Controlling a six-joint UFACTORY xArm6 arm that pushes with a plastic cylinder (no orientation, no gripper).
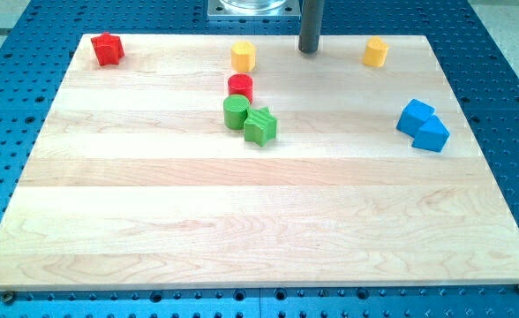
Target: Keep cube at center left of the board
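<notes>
My tip (pixel 309 50) is resting at the bench's (pixel 242 221) top edge, between a yellow block (pixel 243 56) and another yellow block (pixel 375 51), touching neither. There are no fingers, only the rod. The blue cube (pixel 415 116) is sitting at the view's right, seemingly touching a blue wedge-like block (pixel 432 135). A red cylinder (pixel 240 87), green cylinder (pixel 236 112) and green star (pixel 260 125) are clustering near centre top; a red star (pixel 107 49) is lying top left.
</notes>
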